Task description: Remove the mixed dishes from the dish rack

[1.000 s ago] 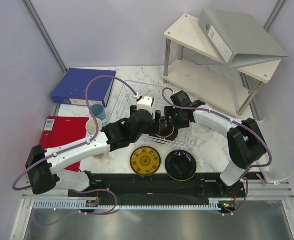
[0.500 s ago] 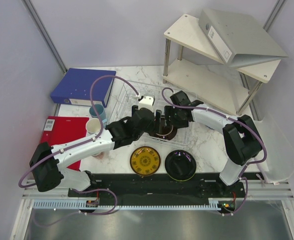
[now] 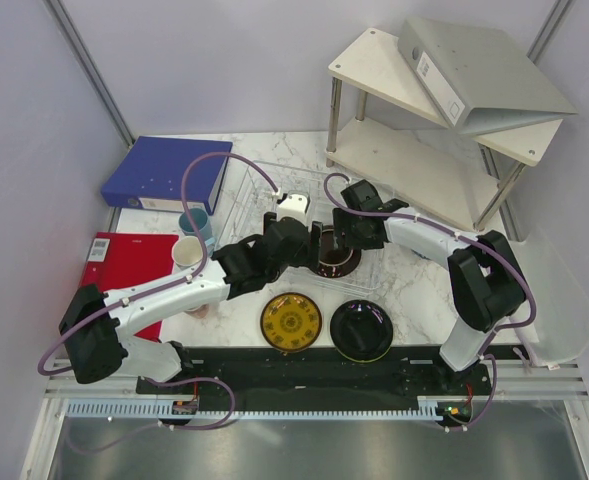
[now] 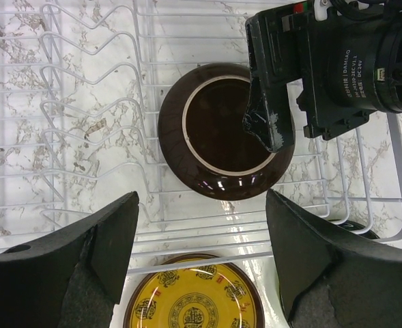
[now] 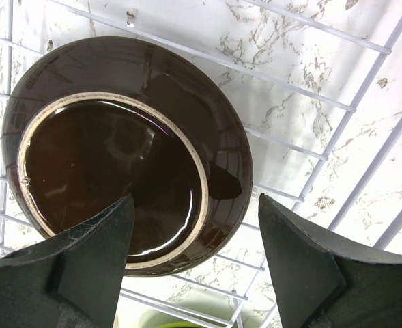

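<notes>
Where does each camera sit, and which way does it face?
Top external: fixed above and behind the arm bases, looking down on the marble table; both arms show, meeting over the dish rack.
Left wrist: looks slantwise down into the rack at a dark brown plate, underside up; left fingers below, right fingers at top.
Right wrist: close above that plate; only the right fingers show.
Shared: both wrist views hold the same plate.
</notes>
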